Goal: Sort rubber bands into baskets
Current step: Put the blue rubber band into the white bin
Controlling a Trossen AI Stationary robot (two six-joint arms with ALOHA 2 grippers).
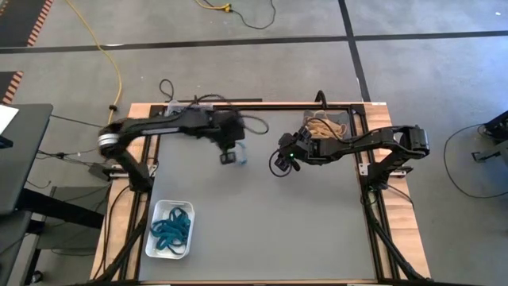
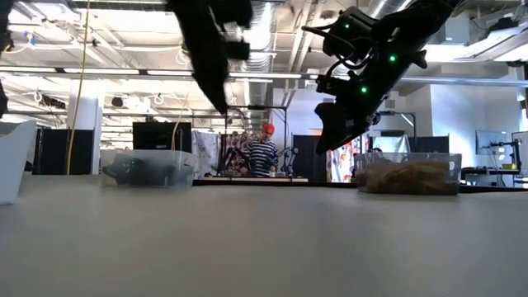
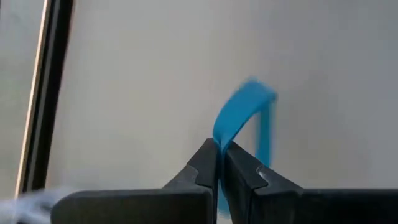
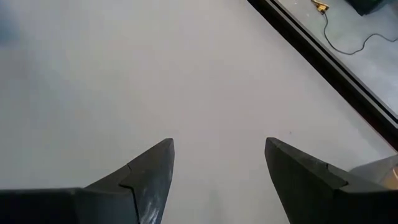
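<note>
left pincer: closed tight on a blue rubber band, gripping it at one end; the loop sticks out past the tips, above the grey tabletop
left pincer position: raised over the far-left part of the tabletop, band a faint blue blur just beside it
right pincer: wide open, nothing between the fingers; bare tabletop under it
right pincer position: hovers near the tabletop centre, well apart from the left one, off the surface in low view
white basket: near-left corner of tabletop, holds a pile of teal-blue bands
clear basket, tan: far right side, filled with tan bands; right arm partly covers it from above
other far basket: far left side, dark contents, can't tell the pieces apart; hidden under left arm from above
background: person in striped shirt standing in room behind tabletop
floor: yellow cable beyond the far-left edge
</note>
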